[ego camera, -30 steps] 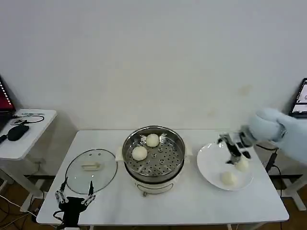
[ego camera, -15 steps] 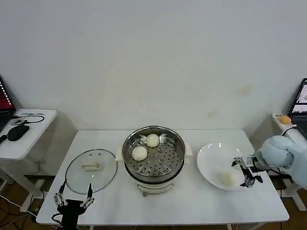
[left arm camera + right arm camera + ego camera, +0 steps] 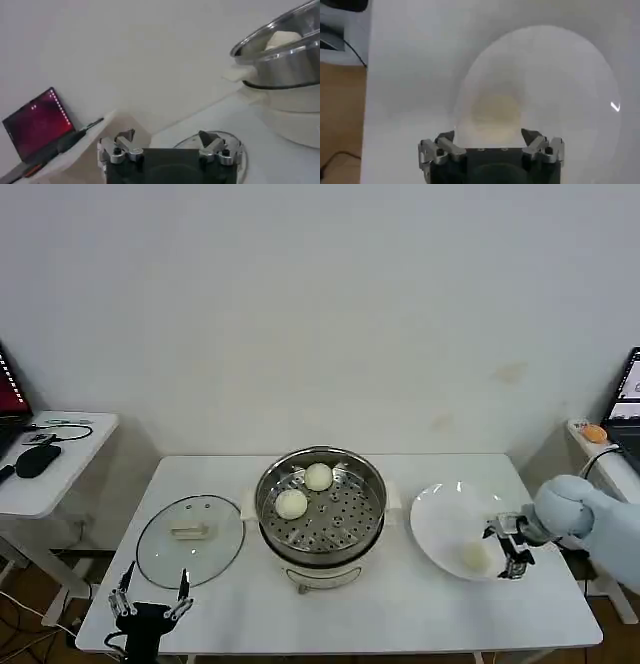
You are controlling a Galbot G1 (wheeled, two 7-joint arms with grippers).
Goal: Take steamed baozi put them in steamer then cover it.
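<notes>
The steamer (image 3: 320,506) stands mid-table, and two steamed baozi (image 3: 318,476) (image 3: 291,504) lie on its perforated tray. To its right a third baozi (image 3: 474,557) rests on a white plate (image 3: 440,514). My right gripper (image 3: 499,548) hangs low at the plate's right rim, open. In the right wrist view a baozi (image 3: 492,112) lies just ahead of the spread jaws of the right gripper (image 3: 487,136), untouched. The cover (image 3: 190,536), a glass lid, lies flat left of the steamer. My left gripper (image 3: 150,602) waits open at the table's front left, (image 3: 166,137) in its own view.
A small side table (image 3: 60,479) at the left carries a black mouse (image 3: 38,459) and cables. An orange object (image 3: 594,433) sits on a shelf at the far right. The left wrist view shows the steamer's side (image 3: 287,60) and the lid's rim (image 3: 239,150).
My right arm has dropped from above the plate's far side to its right rim. The plate's right-hand baozi is now hidden behind the gripper in the head view. The left gripper sank slightly.
</notes>
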